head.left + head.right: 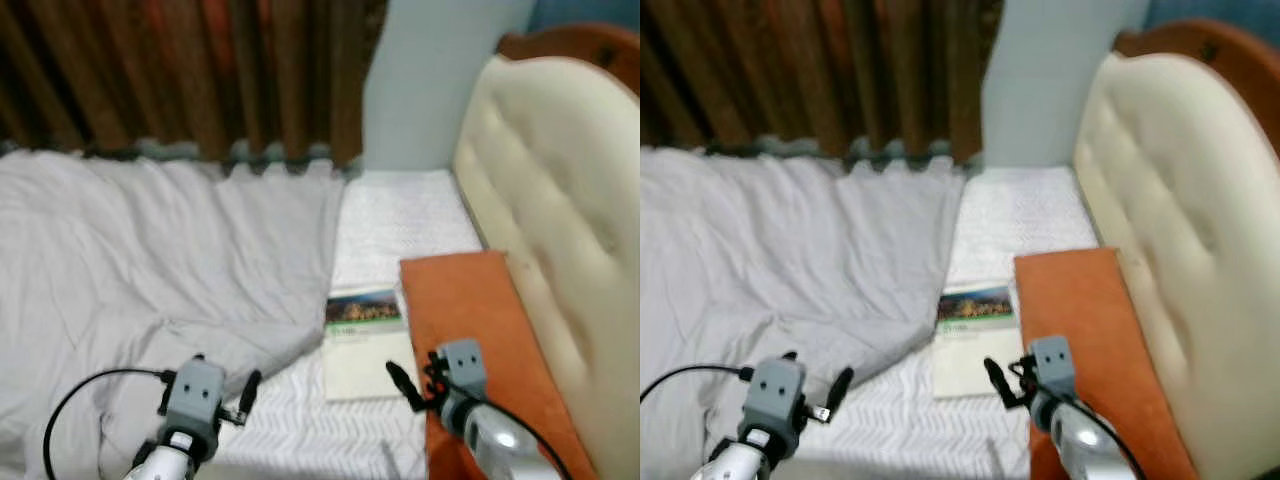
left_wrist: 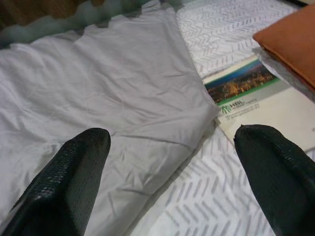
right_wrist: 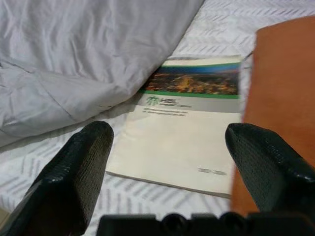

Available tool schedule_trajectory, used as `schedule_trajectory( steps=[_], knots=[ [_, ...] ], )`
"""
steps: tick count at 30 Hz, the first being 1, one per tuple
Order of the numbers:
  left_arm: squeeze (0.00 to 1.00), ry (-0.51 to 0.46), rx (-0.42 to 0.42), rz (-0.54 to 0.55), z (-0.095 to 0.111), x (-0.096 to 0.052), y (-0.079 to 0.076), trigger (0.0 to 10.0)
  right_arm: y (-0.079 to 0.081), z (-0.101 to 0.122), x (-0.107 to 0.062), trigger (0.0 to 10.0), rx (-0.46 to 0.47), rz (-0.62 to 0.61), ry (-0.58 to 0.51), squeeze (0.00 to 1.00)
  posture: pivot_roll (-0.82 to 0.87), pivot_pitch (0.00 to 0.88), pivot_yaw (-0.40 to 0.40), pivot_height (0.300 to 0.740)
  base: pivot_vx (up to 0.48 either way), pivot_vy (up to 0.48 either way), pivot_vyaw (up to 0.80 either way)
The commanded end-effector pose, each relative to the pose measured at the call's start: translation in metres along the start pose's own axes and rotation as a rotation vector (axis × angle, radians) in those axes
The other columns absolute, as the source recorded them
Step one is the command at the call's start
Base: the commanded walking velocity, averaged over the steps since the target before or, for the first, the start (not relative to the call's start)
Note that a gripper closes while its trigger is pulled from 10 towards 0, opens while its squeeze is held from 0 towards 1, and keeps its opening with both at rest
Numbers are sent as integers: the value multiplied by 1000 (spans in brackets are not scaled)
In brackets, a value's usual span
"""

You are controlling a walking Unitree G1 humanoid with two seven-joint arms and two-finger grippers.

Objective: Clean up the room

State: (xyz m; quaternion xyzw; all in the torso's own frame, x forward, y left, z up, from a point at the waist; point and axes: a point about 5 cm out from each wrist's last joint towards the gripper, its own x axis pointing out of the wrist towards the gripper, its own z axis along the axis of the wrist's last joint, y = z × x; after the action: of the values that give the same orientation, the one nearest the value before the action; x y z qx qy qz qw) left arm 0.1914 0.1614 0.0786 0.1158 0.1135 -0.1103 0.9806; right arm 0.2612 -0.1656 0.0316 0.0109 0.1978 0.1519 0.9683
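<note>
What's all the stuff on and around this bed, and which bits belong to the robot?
Crumpled grey bedsheet: one, grey, spread over the bed's left side.
White patterned mattress cover: one, white, bare on the right.
Cream booklet with a photo strip: one, flat beside the sheet's edge.
Orange rectangular cushion: one, against the headboard.
Cream padded headboard: one, right.
Brown curtain: one, behind.
Left claw: open, over the sheet.
Right claw: open, over the booklet.

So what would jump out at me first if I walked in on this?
Probably the orange cushion lying on the bed beside the cream headboard, the brightest thing there. Next to it lies a booklet with a photo on its cover, one corner tucked under the rumpled grey sheet. The left gripper and right gripper are both open above the bed.
</note>
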Motion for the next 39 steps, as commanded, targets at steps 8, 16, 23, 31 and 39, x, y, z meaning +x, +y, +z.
schedule_trajectory(
  steps=[8, 16, 23, 31, 39],
  knots=[
    [0, 9, -12, 9, -1, -20, -3, 10000, -7, 14, 4, 10000, -45, -83, -88, 0, 155, 214, -12, 740, 0, 0, 0],
    [0, -41, -61, -4, 11, -5, -5, 10000, 19, 7, -9, 10000, -45, -56, -149, 0, 91, 251, 9, 740, 0, 0, 0],
    [0, -142, 28, -213, 49, -41, -31, 10000, 43, 36, 52, 10000, 25, -6, -143, 0, 229, 474, 26, 740, 0, 0, 0],
    [0, -102, 30, -158, 62, -82, -24, 10000, 55, 74, 84, 10000, -25, -40, -150, 0, 342, 585, 8, 740, 0, 0, 0],
    [0, -8, 29, -94, 59, -117, -23, 10000, 80, 78, 94, 10000, -143, -35, -112, 0, 406, 632, 3, 740, 0, 0, 0]
  ],
)
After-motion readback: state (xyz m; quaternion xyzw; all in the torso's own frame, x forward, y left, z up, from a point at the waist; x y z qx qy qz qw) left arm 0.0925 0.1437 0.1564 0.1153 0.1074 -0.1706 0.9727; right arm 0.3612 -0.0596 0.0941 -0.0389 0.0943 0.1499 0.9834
